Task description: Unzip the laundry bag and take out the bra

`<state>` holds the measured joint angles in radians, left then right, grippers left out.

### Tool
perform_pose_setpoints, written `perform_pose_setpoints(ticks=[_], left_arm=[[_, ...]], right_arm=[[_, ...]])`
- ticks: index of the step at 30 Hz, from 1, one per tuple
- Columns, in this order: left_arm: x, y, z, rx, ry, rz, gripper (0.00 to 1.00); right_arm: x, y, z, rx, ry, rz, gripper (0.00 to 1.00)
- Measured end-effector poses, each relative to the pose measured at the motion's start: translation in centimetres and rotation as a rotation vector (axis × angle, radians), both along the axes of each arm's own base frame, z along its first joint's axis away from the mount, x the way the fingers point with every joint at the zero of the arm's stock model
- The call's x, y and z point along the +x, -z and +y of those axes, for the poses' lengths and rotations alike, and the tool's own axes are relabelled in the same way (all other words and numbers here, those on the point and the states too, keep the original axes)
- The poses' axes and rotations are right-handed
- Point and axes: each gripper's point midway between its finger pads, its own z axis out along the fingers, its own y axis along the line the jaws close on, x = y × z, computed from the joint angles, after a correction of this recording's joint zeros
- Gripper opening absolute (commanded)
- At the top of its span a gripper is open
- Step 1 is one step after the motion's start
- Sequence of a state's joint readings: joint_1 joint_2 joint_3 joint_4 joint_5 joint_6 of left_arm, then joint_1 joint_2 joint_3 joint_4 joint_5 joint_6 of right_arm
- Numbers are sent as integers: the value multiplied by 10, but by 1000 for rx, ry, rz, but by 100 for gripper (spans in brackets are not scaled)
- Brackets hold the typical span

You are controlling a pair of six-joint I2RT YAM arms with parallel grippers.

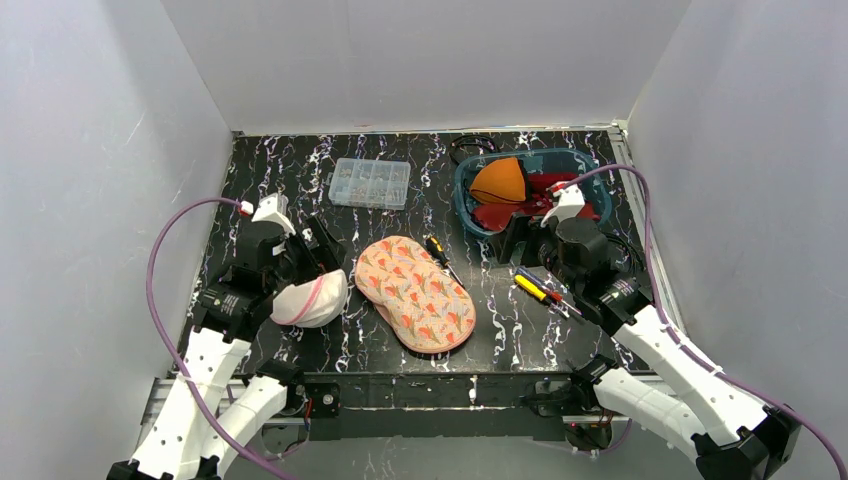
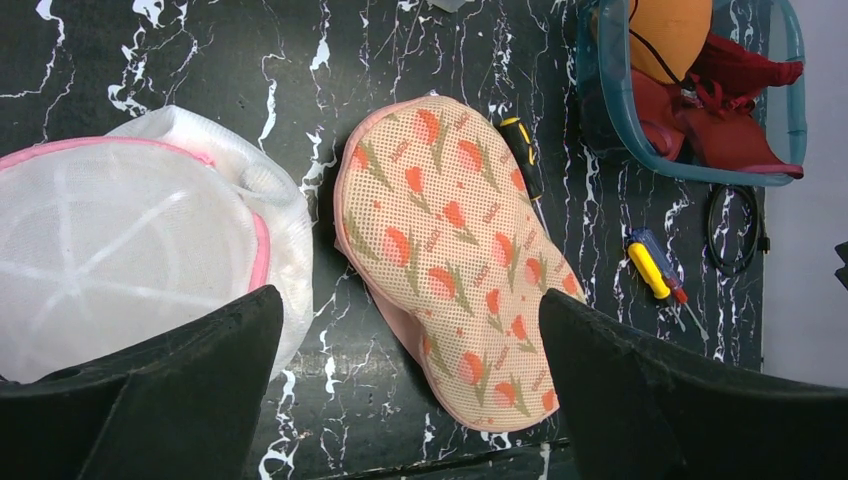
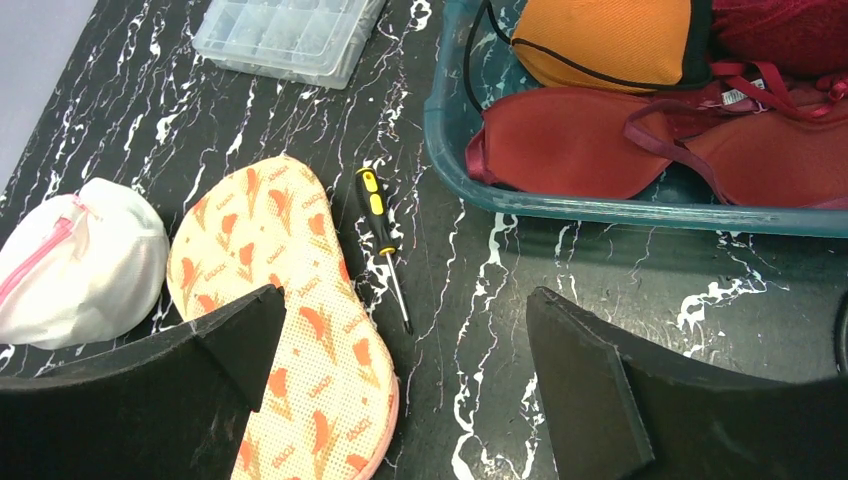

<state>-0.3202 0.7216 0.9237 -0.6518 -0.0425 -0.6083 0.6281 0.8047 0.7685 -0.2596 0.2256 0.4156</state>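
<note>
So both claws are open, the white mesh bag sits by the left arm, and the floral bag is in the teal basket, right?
No: the floral bag lies on the table, outside the teal basket, as the top view shows. The left claw and right claw are open; the white mesh bag is by the left arm.

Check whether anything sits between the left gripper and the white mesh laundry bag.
Nothing visible does. The open left gripper hangs over the white mesh laundry bag; the floral mesh bag lies beside it, out of the way.
</note>
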Motion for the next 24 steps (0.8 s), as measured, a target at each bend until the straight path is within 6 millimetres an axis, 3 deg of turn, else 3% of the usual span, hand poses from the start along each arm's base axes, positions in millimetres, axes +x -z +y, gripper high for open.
perform_pose_setpoints(ticks=[8,15,20,24], left_arm=[[-5,8,6,53,22,-5,98],[-12,29,9,106,50,42,98],[-22,35,2,85,114,30,98],[-31,36,-4,51,162,-4,98]], right_arm=[[1,1,-3,-5,17,-3,99],[-5,16,-2,-50,-24,31,99],[-16,50,19,-86,-126,148,98],[-54,88,44,-121,-223,223,95]])
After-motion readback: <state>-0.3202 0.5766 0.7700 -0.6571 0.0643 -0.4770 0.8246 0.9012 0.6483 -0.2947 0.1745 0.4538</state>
